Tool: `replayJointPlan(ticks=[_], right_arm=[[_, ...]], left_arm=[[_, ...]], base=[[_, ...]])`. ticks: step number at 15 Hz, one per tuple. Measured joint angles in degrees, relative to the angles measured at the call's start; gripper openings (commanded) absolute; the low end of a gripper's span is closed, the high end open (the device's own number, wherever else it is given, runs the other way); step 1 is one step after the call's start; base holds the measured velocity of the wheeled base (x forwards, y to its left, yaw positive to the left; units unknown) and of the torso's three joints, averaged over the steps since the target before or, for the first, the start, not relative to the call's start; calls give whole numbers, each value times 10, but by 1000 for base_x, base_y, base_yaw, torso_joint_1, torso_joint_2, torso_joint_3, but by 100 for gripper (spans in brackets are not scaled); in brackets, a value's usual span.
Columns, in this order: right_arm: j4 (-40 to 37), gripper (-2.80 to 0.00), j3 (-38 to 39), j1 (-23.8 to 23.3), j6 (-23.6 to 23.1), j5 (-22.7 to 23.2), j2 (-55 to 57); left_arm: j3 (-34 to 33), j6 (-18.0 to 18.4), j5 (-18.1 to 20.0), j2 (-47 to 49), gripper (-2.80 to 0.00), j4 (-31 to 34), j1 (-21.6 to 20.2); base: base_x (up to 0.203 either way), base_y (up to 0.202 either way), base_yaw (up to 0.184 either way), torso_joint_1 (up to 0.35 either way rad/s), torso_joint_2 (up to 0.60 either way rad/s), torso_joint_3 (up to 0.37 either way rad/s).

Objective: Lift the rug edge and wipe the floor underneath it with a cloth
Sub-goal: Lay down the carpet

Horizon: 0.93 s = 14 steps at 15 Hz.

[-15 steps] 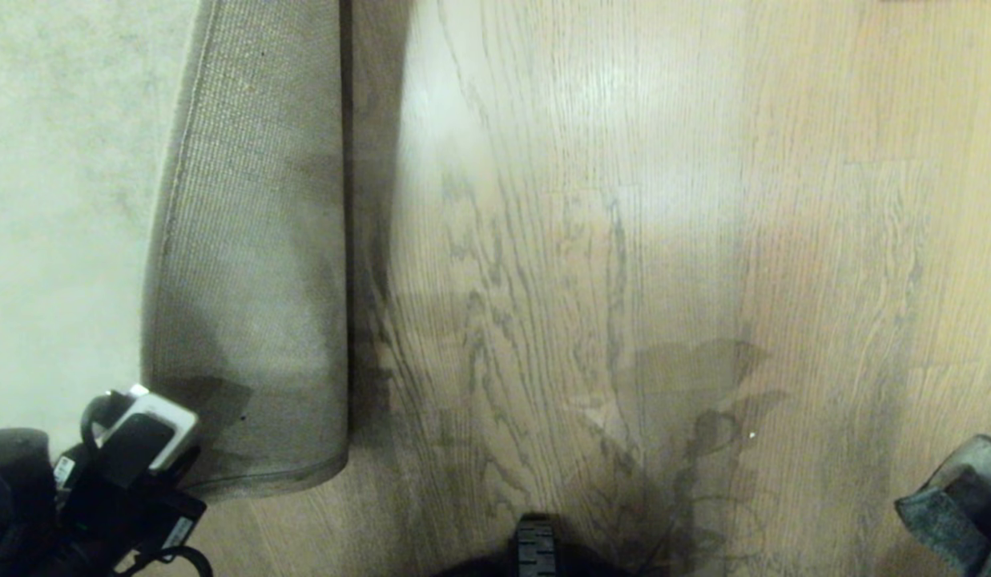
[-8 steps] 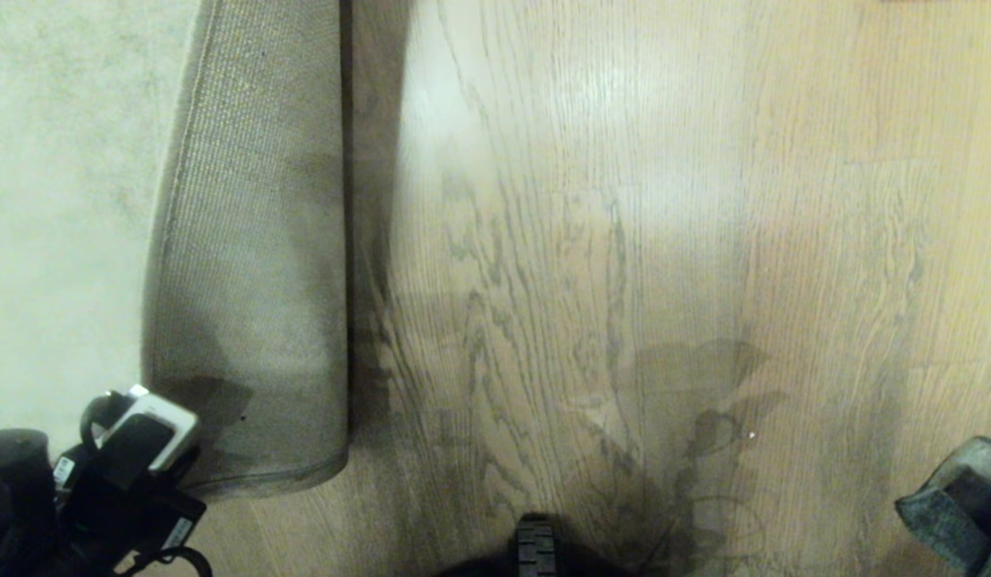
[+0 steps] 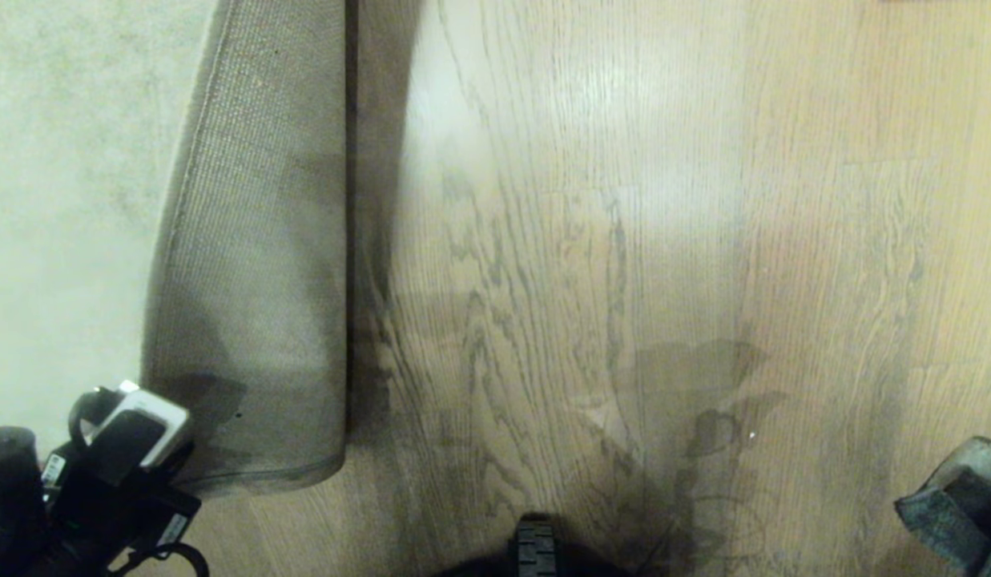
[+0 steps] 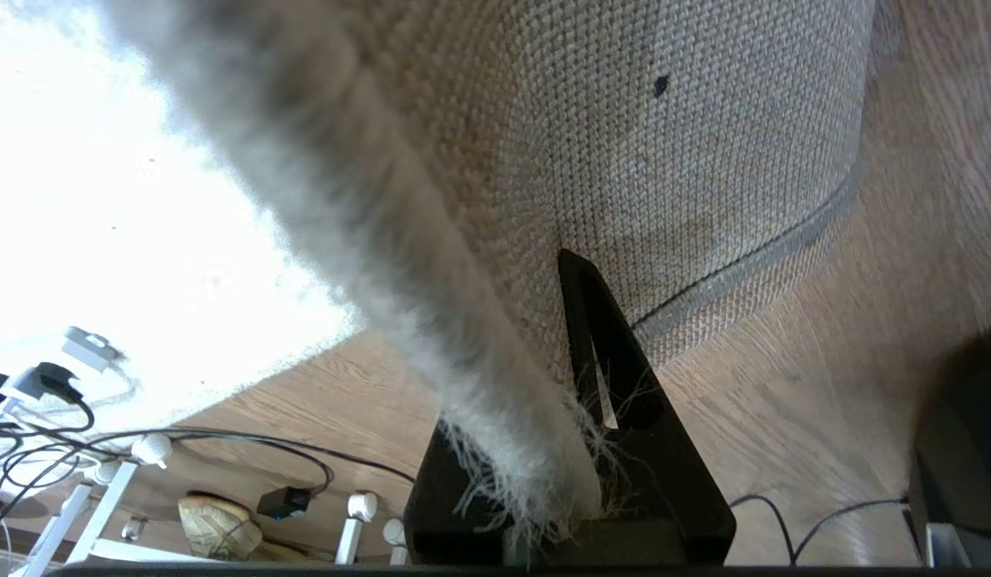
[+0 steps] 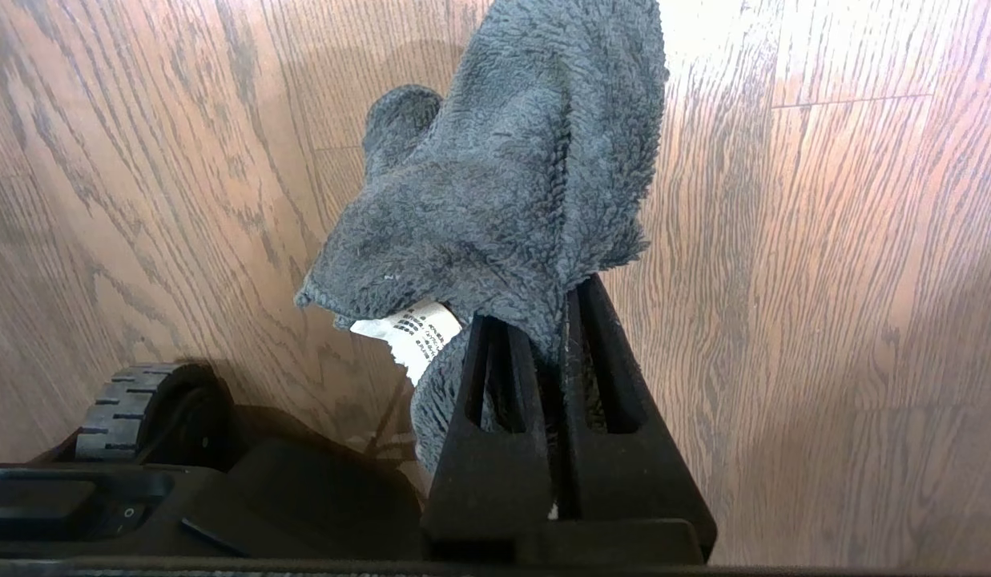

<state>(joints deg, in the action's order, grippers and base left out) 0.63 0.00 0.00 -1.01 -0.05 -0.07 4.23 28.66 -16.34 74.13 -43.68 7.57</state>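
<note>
Where the head view looks down, the rug edge (image 3: 247, 264) is folded back over the pale rug (image 3: 62, 200), its coarse woven backing facing up, with the brown wood-grain floor (image 3: 623, 240) lying bare to the right of the fold. At the lower left corner the left gripper (image 3: 155, 461) sits at the near corner of the folded flap, its camera housing above it. At the lower right corner a part of the cloth (image 3: 944, 497) shows above the floor, well apart from the rug.

From the left wrist view, the left gripper (image 4: 579, 449) is clenched on the rug edge (image 4: 479, 336); frayed fibres stick out around the black fingers (image 4: 615, 377). The woven backing curves away to the floor (image 4: 823, 385). Cables (image 4: 223, 445) and white plugs lie on the floor beyond the rug.

From the right wrist view, the right gripper (image 5: 555, 336) is closed on the cloth (image 5: 503, 184), which bunches up over the fingers (image 5: 495, 401), a white label showing beneath it. It hangs above the floor (image 5: 823, 280), beside the robot's dark base and a wheel (image 5: 134, 409).
</note>
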Motion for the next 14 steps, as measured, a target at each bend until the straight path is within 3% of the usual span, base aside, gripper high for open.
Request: replayJointPlan(ticks=[14], right_arm=[[0,-280,0,0,0,0,0]], left_arm=[[9,-13,1,-25,-280,-12,0]], base=[[0,0,0,0,0,0]])
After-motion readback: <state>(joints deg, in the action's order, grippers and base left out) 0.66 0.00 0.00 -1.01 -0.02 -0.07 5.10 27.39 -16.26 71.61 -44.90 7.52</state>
